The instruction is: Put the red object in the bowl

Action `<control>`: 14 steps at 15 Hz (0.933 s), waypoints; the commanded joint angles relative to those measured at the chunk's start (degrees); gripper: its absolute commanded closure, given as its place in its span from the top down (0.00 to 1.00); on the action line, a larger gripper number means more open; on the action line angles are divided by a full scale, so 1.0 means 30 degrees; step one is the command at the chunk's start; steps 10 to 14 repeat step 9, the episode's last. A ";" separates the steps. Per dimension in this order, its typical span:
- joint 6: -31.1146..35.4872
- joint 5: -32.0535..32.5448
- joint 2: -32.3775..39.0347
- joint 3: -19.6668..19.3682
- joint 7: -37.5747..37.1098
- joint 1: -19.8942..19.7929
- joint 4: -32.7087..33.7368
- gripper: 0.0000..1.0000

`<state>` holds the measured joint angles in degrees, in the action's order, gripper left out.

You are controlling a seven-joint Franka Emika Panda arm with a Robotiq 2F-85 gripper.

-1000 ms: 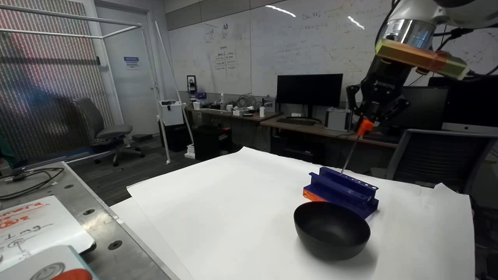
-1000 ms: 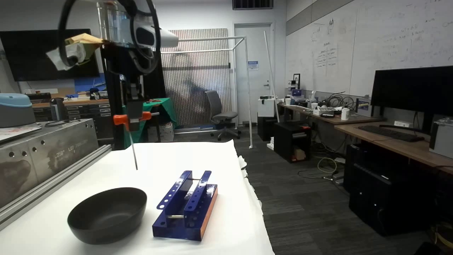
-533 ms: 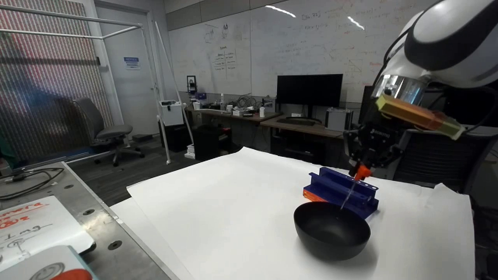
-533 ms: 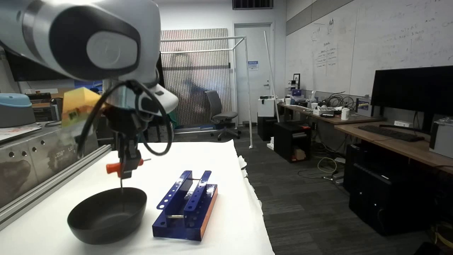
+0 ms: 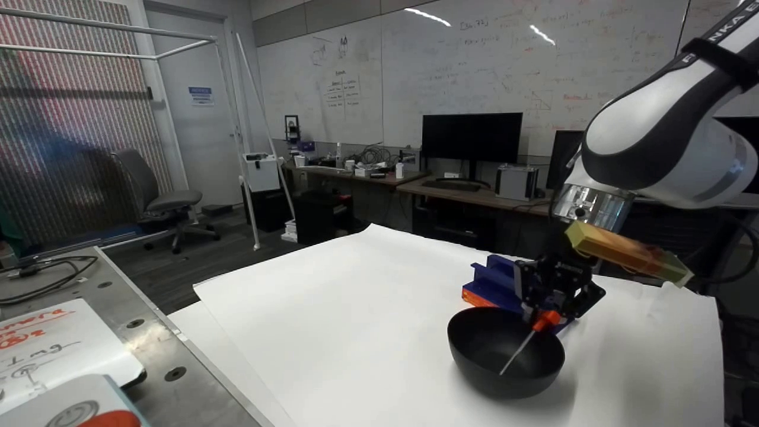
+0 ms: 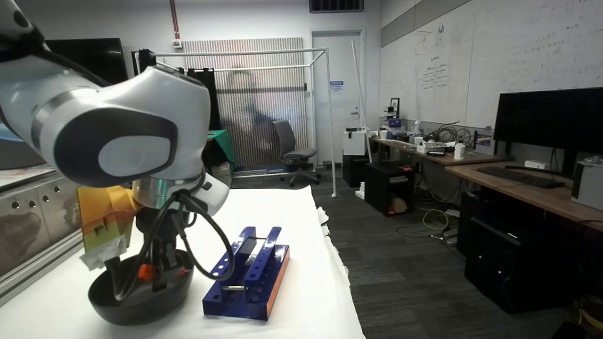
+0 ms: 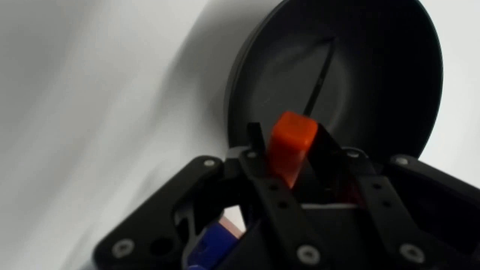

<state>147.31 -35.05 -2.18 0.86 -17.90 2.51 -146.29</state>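
The red object is a red-orange handle (image 5: pixel 545 321) with a thin dark shaft. My gripper (image 7: pixel 289 144) is opening around the handle, which shows between the fingers in the wrist view. The matte black bowl (image 5: pixel 483 367) stands on the white-covered table. The gripper is low over the bowl's rim on the rack side, and the shaft slants down into the bowl, its tip at or near the inner wall in the wrist view. In an exterior view the red handle (image 6: pixel 146 271) shows in front of the bowl's inside (image 6: pixel 141 308), partly hidden by fingers and cable.
A blue slatted rack (image 6: pixel 245 301) with an orange side stands close beside the bowl; the gripper partly hides it in an exterior view (image 5: pixel 495 284). A metal bench (image 5: pixel 160 356) with papers runs along a table side. A loose cable loop (image 6: pixel 226 268) hangs from the wrist over the rack.
The arm has come down and toward the bowl with the red object, which is now being released. The shaft, earlier above the table and rack, now reaches inside the bowl. Bowl and rack have not visibly moved.
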 commanded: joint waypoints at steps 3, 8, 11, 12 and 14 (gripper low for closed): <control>0.1895 -0.2345 -0.0150 0.0490 0.2303 0.0253 0.0132 0.83; 0.1245 -0.1525 -0.2833 0.0264 0.2914 0.0067 0.0108 1.00; 0.1026 -0.1297 -0.3456 0.0242 0.2755 0.0066 0.0120 1.00; 0.1026 -0.1297 -0.3456 0.0242 0.2755 0.0066 0.0120 1.00; 0.1026 -0.1297 -0.3456 0.0242 0.2755 0.0066 0.0120 1.00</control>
